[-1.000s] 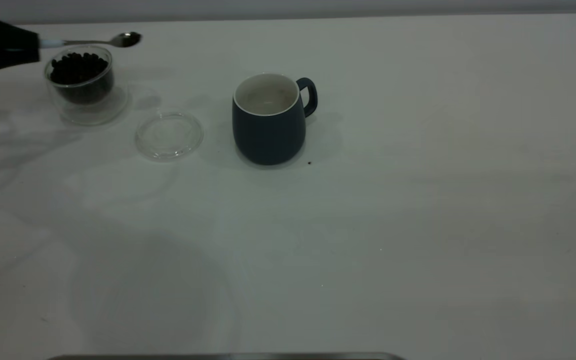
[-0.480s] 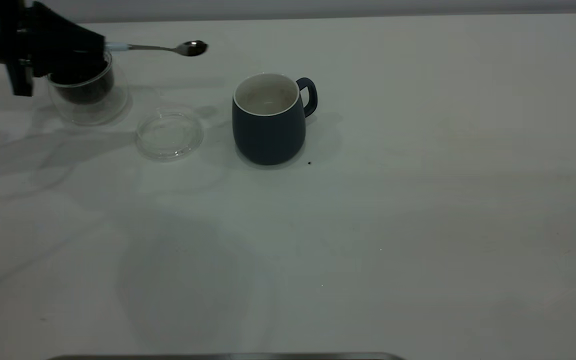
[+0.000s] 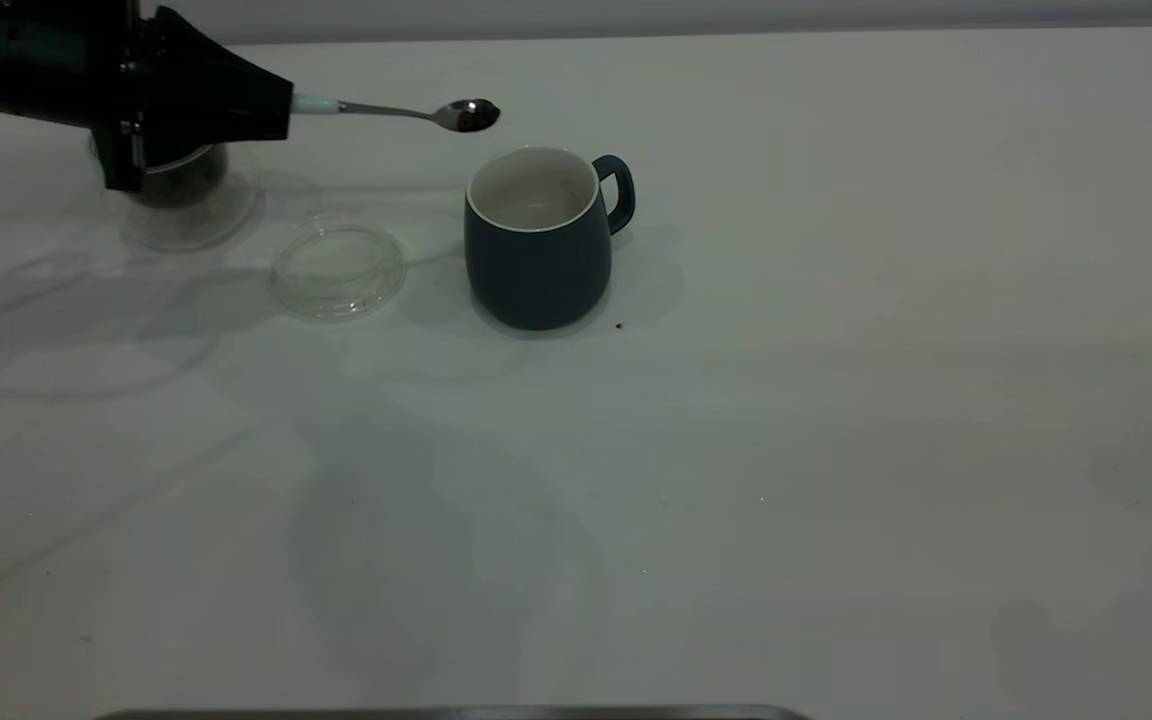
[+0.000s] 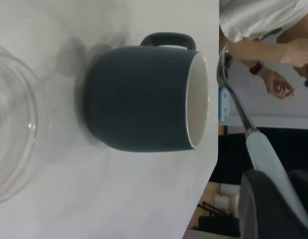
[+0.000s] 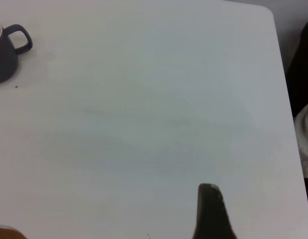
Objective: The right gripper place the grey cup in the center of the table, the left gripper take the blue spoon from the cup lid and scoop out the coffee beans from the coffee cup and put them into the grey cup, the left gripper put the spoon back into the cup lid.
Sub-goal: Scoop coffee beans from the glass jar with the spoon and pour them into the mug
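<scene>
Left tool (image 3: 281,103) grips blue spoon (image 3: 406,111) (bowl above grey cup (image 3: 537,245)), hiding coffee cup (image 3: 186,205).

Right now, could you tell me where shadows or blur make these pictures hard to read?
Exterior view: dim, with broad soft arm shadows across the table; the lid is faint, clear glass on white. Left wrist view: the mug is fairly sharp, while the spoon handle and the near glass lid blur. Right wrist view: washed out, a dark finger and part of the mug showing.
</scene>
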Controlling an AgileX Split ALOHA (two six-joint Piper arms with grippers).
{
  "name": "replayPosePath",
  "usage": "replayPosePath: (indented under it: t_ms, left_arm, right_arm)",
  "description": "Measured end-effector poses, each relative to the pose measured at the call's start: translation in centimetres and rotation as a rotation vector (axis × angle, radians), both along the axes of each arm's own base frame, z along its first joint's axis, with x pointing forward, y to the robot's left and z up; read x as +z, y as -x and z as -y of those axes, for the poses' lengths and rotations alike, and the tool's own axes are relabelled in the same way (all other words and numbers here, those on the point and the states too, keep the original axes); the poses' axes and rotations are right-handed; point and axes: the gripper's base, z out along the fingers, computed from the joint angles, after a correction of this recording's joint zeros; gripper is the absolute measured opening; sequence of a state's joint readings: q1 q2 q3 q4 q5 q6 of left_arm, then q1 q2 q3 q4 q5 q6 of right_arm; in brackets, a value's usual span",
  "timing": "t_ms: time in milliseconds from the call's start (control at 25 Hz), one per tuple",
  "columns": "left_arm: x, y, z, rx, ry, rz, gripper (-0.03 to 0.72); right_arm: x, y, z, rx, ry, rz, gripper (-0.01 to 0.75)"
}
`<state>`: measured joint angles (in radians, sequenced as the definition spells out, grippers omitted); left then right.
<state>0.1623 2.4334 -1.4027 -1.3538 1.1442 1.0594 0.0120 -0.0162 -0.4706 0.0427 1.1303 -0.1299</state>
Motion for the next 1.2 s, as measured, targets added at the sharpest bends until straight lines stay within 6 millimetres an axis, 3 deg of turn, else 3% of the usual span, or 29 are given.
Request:
replayPosePath:
  t_ms: [280,880,1080,1200]
  left_arm:
    - [0.0,0.1,1.3,-0.057,-0.009,0.065,0.130]
    - [0.0,0.2,2.1,-0.285,-0.078,0.586,0.131]
    - [0.0,0.2,2.1,-0.292,-0.081,0.613,0.131]
    - [0.0,0.2,2.1,-0.257,-0.070,0.525,0.131]
  right_arm:
    - [0.0,0.0,0.0,0.000,0.000,0.000,0.459]
    - [0.0,0.0,0.0,0.000,0.000,0.000,0.459]
    - [0.0,0.0,0.0,0.000,0.000,0.000,0.459]
    - [0.0,0.0,0.0,0.000,0.000,0.000,0.459]
